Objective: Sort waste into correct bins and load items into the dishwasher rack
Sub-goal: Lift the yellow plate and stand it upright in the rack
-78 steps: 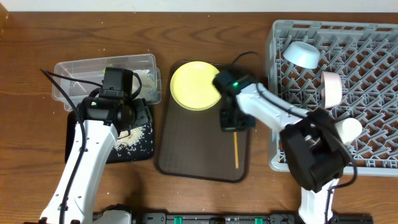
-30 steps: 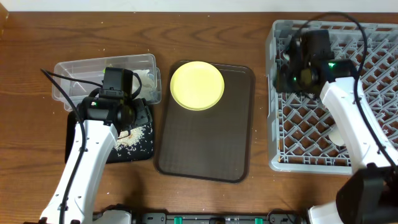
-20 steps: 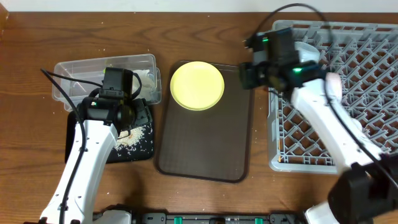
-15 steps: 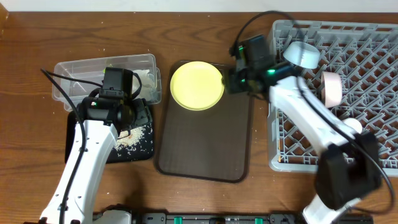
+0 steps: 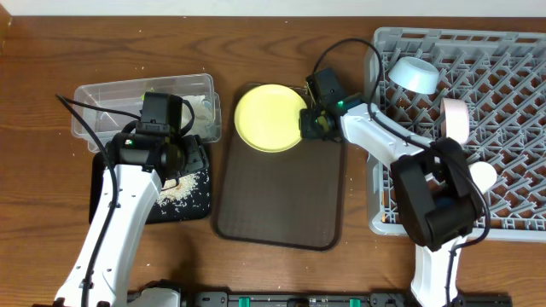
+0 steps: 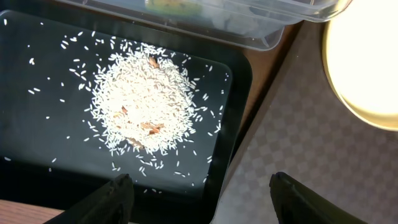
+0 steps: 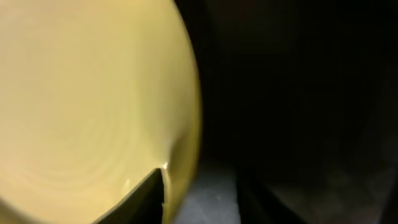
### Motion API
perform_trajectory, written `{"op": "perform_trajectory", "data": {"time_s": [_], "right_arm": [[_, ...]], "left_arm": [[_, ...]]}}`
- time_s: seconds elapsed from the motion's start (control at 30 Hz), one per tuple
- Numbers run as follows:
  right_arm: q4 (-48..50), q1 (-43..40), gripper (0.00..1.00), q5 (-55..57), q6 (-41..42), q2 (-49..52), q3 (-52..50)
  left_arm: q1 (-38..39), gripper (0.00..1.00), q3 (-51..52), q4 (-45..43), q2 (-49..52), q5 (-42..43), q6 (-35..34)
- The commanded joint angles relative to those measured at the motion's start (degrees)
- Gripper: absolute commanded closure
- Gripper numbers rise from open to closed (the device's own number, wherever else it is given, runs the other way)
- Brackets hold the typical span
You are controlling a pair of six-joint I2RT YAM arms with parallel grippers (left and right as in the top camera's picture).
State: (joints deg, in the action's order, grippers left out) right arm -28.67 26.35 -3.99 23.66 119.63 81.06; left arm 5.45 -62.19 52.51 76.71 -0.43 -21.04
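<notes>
The round yellow plate (image 5: 267, 117) lies at the far end of the brown serving tray (image 5: 281, 200). My right gripper (image 5: 310, 124) is open at the plate's right edge. In the right wrist view one finger lies over the plate (image 7: 81, 93) and the rim sits between the fingers (image 7: 196, 202). My left gripper (image 6: 205, 199) is open and empty above the right edge of the black tray (image 6: 37, 155), which holds a heap of rice scraps (image 6: 146, 102). The grey rack (image 5: 503, 205) holds the light blue bowl (image 5: 414, 74) and a pale cup (image 5: 455, 120). No chopsticks show.
The clear tub (image 5: 111, 94) stands behind the black tray (image 5: 194, 207), with white paper (image 5: 201, 111) inside. A white rounded item (image 5: 482, 176) sits in the rack by my right arm. The wooden table (image 5: 51, 51) surrounds everything.
My right arm has swung from the rack back left to the plate's right edge. The chopstick that lay on the brown tray is gone from it. The left arm has not moved.
</notes>
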Motion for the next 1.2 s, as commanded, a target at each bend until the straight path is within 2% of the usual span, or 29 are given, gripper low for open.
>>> {"op": "perform_trajectory", "data": {"time_s": [0.0, 0.07, 0.17, 0.37, 0.57, 0.9, 1.17], "right_arm": [[-0.09, 0.59, 0.78, 1.01, 1.16, 0.74, 0.70], [-0.39, 0.11, 0.89, 0.96, 1.18, 0.70, 0.70], [-1.66, -0.87, 0.99, 0.98, 1.16, 0.31, 0.70], [-4.76, -3.37, 0.99, 0.96, -0.04, -2.51, 0.74], [-6.62, -5.35, 0.99, 2.21, -5.49, -11.32, 0.74], [-11.08, -8.24, 0.99, 26.86, -14.08, -29.77, 0.74], [-15.37, -12.04, 0.99, 52.81, -16.50, -34.51, 0.74]], "left_arm": [[-0.02, 0.27, -0.55, 0.26, -0.28, -1.14, -0.50], [-0.02, 0.27, -0.55, 0.44, -0.28, -1.14, -0.50], [-0.02, 0.27, -0.55, 0.81, -0.28, -1.14, -0.50], [-0.02, 0.27, -0.55, 0.79, -0.28, -1.14, -0.50], [-0.02, 0.27, -0.55, 0.79, -0.28, -1.14, -0.50], [-0.02, 0.27, -0.55, 0.79, -0.28, -1.14, -0.50], [-0.02, 0.27, -0.55, 0.79, -0.28, -1.14, -0.50]]}}
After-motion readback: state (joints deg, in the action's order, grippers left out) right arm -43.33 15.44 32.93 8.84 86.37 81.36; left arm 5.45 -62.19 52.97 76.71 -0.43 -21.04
